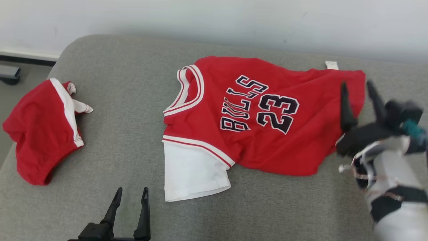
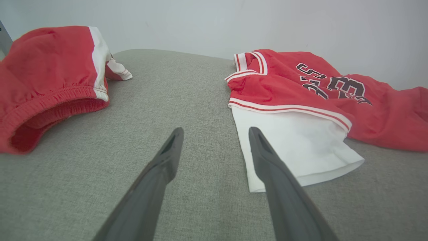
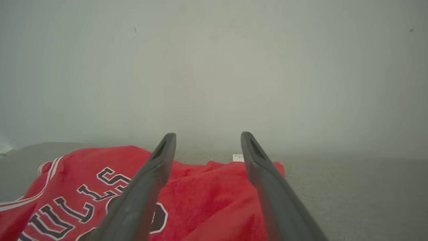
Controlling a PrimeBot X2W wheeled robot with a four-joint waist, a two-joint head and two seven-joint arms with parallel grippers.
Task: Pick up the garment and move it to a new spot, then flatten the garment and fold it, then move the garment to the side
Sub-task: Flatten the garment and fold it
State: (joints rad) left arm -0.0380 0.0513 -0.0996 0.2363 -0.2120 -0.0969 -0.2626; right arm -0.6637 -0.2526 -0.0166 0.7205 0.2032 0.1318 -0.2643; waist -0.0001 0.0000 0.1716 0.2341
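Left claw (image 1: 132, 190) and right claw (image 1: 357, 83) both stand with fingers spread wide.

The jersey (image 1: 264, 150) is red, with black letters and numbers outlined in white, red-and-white striped trim at neck and armhole, and a plain white sleeve (image 1: 192, 170). Left of the jersey, the shorts (image 1: 36, 130) are red with a white side stripe. Under the jersey, the cushion (image 1: 127, 110) is flecked grey.

The head view looks steeply down on the grey cushion (image 1: 127, 140) from behind the left fingers (image 1: 144, 214) and right fingers (image 1: 346, 110). Each wrist view sits low, facing along its own fingers toward the pale wall (image 3: 214, 67). All three share the red jersey (image 1: 267, 150), closest beneath the right fingers.
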